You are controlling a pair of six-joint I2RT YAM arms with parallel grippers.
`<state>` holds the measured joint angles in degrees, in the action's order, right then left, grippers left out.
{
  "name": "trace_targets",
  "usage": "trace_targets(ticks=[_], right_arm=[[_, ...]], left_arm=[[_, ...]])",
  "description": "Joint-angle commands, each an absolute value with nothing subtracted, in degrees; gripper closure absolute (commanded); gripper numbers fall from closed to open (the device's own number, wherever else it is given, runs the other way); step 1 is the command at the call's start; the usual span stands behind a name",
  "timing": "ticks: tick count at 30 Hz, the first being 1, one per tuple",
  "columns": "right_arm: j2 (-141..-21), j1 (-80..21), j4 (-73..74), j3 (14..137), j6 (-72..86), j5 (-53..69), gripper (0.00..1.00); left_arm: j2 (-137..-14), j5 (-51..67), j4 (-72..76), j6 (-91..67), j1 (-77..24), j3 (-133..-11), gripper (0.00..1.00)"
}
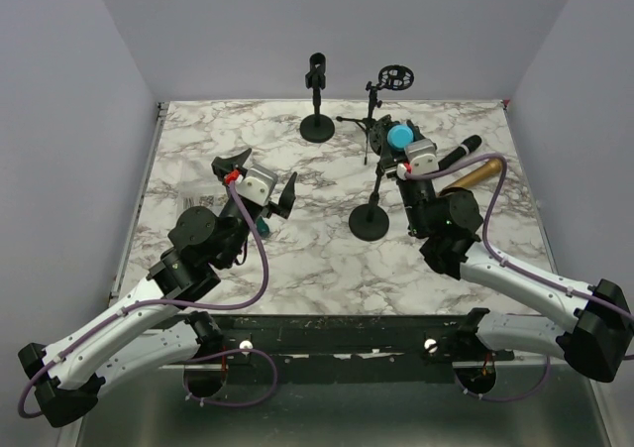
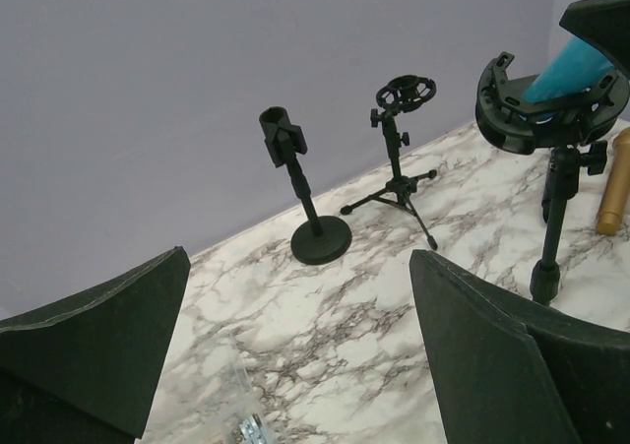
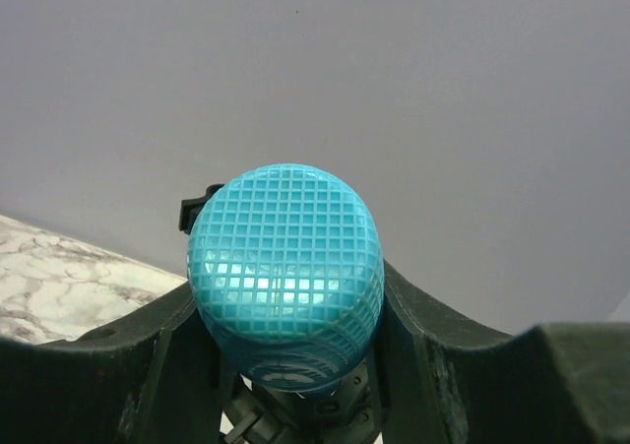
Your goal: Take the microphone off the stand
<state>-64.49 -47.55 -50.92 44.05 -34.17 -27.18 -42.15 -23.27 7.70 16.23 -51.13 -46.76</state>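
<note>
The microphone has a blue mesh head and sits tilted in the clip of a black stand with a round base, right of the table's middle. My right gripper is at the clip, its two black fingers pressed against both sides of the microphone just below the head. The left wrist view shows the blue body resting in the stand's ring clip. My left gripper hovers over the left half of the table, open, with only marble between its fingers.
An empty round-base stand and a tripod stand with a ring mount stand at the back. A black microphone and a gold one lie right of my right gripper. A clear packet lies by the left arm.
</note>
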Motion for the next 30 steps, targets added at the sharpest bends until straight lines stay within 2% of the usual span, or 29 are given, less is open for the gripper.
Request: trace_targets(ticks=[1, 11, 14, 19, 25, 30], right_arm=[[-63.7, -47.3, -54.4, 43.6, -36.7, -24.4, 0.65], [-59.7, -47.3, -48.6, 48.4, -35.7, -23.1, 0.74], [-58.0, -47.3, -45.4, 51.4, -33.8, -23.0, 0.79], [-54.6, -47.3, -40.8, 55.6, -30.2, -22.4, 0.91], [-50.1, -47.3, -35.5, 59.4, -22.9, -19.9, 0.96], [-48.0, -47.3, -33.8, 61.3, -20.5, -26.7, 0.99]], left_arm=[[-42.2, -21.8, 9.7, 16.7, -51.5, -46.1, 0.01], [-42.9, -21.4, 9.7, 16.7, -51.5, -46.1, 0.01], [-43.1, -21.4, 9.6, 16.6, -51.5, -46.1, 0.02], [-43.3, -21.3, 9.6, 16.4, -51.5, -46.1, 0.02], [-43.6, -20.8, 9.2, 15.9, -51.5, -46.3, 0.01], [-43.5, -20.8, 9.1, 15.9, -51.5, -46.4, 0.01]])
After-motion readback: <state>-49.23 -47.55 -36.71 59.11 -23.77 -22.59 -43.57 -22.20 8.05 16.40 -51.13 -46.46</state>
